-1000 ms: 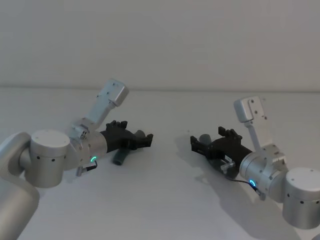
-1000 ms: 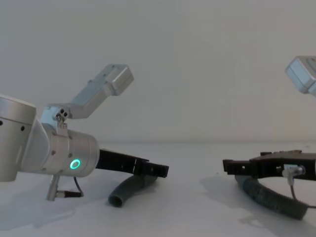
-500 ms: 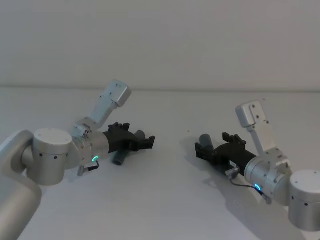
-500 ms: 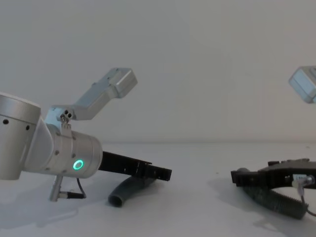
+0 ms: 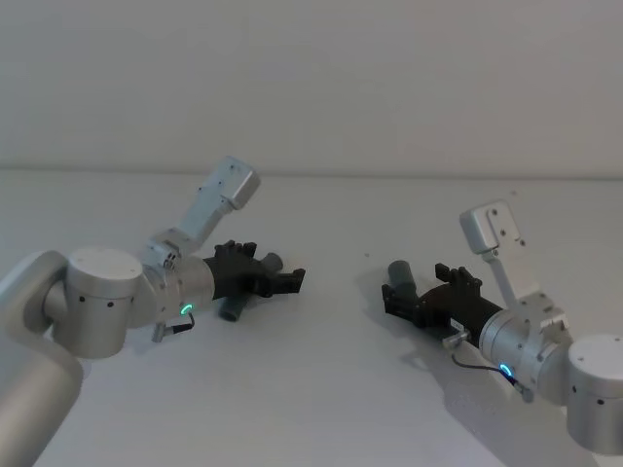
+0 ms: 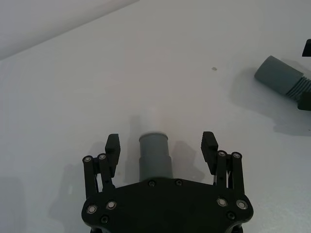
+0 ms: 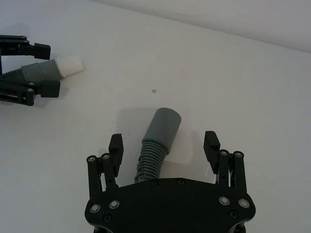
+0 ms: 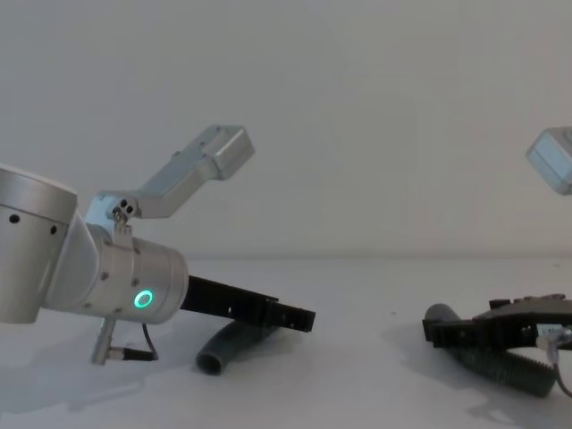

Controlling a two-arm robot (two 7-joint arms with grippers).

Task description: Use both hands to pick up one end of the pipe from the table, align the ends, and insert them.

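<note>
Left gripper (image 6: 161, 143): jaws wide open, straddling the elbow (image 6: 154, 158) with a gap on both sides. You get no visible contact. The elbow lies on the surface (image 5: 331, 389), left of centre. Its far mouth pokes out past the jaws, and its near end sticks out from under the gripper in the head view. The bend between them is hidden under the gripper body from above. The chest view shows the elbow side-on, low on the surface beneath the jaws.

Right gripper (image 7: 164, 141): jaws wide open too, either side of the corrugated hose (image 7: 151, 162), just behind its cuff (image 7: 164, 125). There is a clear gap on each side and nothing is gripped. The hose sits right of centre, cuff pointing left and far. Its ribbed run goes under the gripper body, so you lose it in the right wrist and head views. In the chest view it trails right and its near end shows just inside the frame edge.

The two pieces are well apart and the mouths are not joined.

Hard to read:
- In the right wrist view the left gripper shows farther off, with a pale tip (image 7: 70, 64) beyond the grey piece between its jaws. You can't tell what that tip is.
- In the left wrist view the cuff shows near the frame edge, and the hose behind it is cut off there.
</note>
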